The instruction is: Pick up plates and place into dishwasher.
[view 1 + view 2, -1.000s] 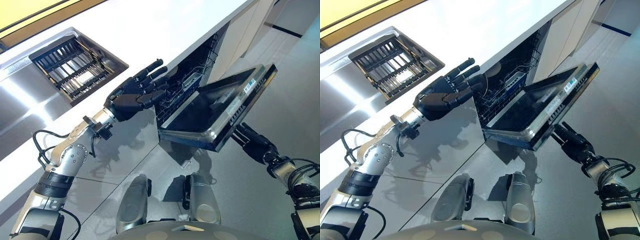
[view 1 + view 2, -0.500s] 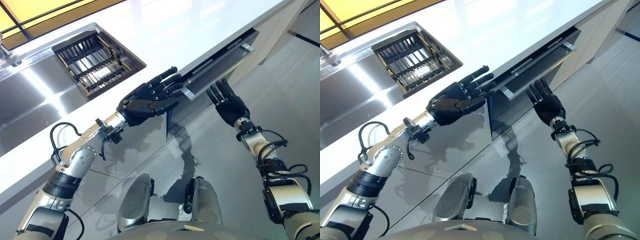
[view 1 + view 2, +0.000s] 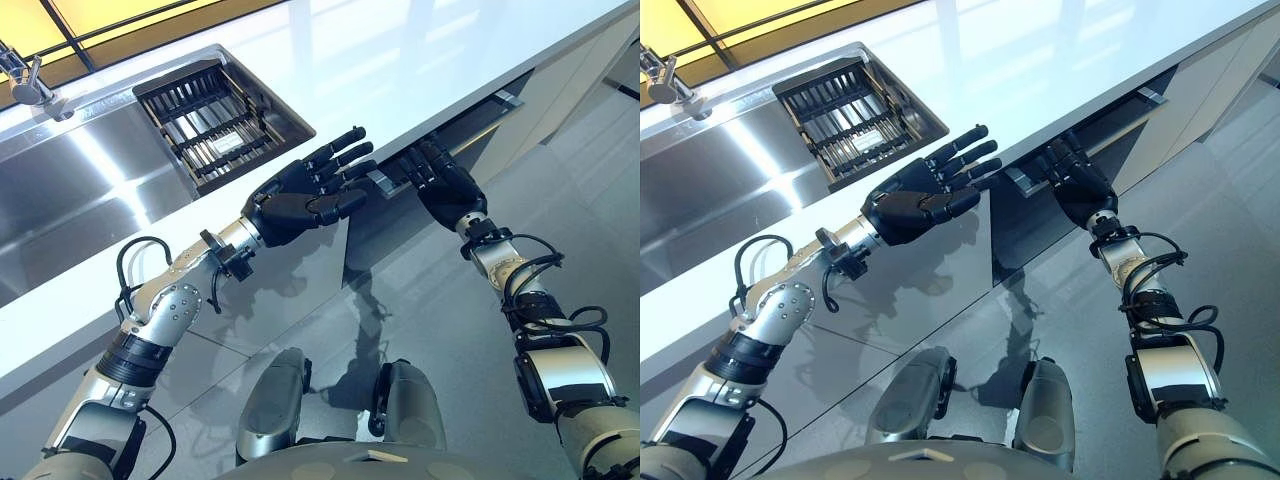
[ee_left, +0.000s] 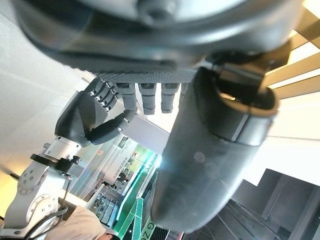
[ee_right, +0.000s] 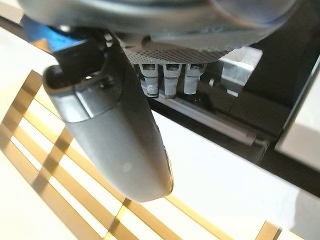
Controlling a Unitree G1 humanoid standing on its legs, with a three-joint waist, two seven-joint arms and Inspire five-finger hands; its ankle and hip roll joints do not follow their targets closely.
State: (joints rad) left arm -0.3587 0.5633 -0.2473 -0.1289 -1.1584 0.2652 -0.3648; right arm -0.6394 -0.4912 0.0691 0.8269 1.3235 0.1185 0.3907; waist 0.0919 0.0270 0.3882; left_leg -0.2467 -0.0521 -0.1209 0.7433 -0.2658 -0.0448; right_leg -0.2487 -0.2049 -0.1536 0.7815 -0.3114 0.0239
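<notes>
My right hand [image 3: 447,187], fingers straight, rests at the nearly shut dishwasher door [image 3: 470,125]; a plate is already loaded.

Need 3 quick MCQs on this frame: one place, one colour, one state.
1. Where is the right hand?
A. in the sink
B. at the dishwasher door's top edge
C. flat on the counter

2. What colour is the counter?
A. white
B. black
C. green

3. How is the left hand?
A. curled round a plate
B. fist
C. open, holding nothing

Answers:
1 B: the right hand lies against the top of the dishwasher door.
2 A: the counter is white.
3 C: the left hand hovers with straight fingers.
</notes>
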